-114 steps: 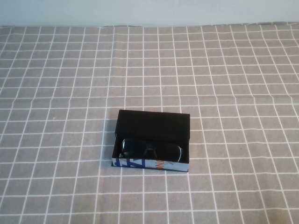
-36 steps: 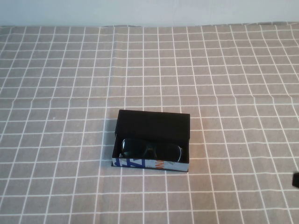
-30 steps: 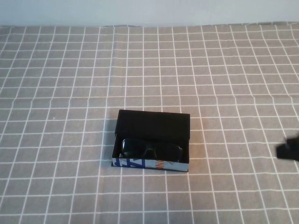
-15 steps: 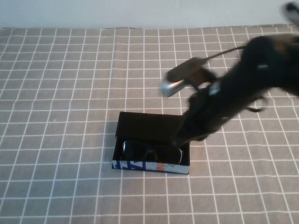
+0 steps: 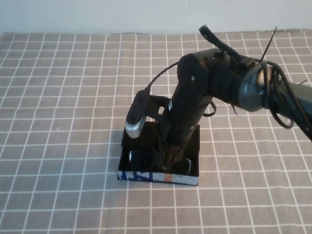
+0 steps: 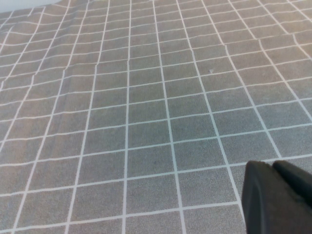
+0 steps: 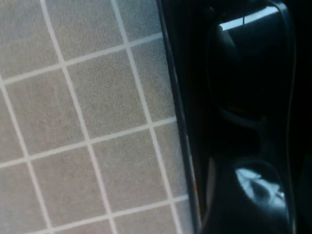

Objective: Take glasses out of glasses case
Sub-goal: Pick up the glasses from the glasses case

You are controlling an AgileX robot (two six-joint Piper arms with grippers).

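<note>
The glasses case point(image 5: 146, 176) lies open on the checked cloth, its black lid laid back and its blue, white and orange front facing me. The black glasses point(image 5: 139, 158) lie inside; one lens shows at the left and part of the frame at the right. My right gripper point(image 5: 167, 157) reaches down into the case over the middle of the glasses and hides it. The right wrist view shows the glasses point(image 7: 246, 119) and the case wall point(image 7: 176, 97) close up. My left gripper point(image 6: 271, 169) is shut and empty above bare cloth, out of the high view.
A grey cloth with a white grid point(image 5: 58, 97) covers the whole table. The right arm point(image 5: 229, 80) and its cables stretch from the right edge over the back of the case. A wall runs along the far edge.
The right arm came in from the right edge, swung over the case and lowered its gripper into the case onto the glasses. The case and glasses have not moved.
</note>
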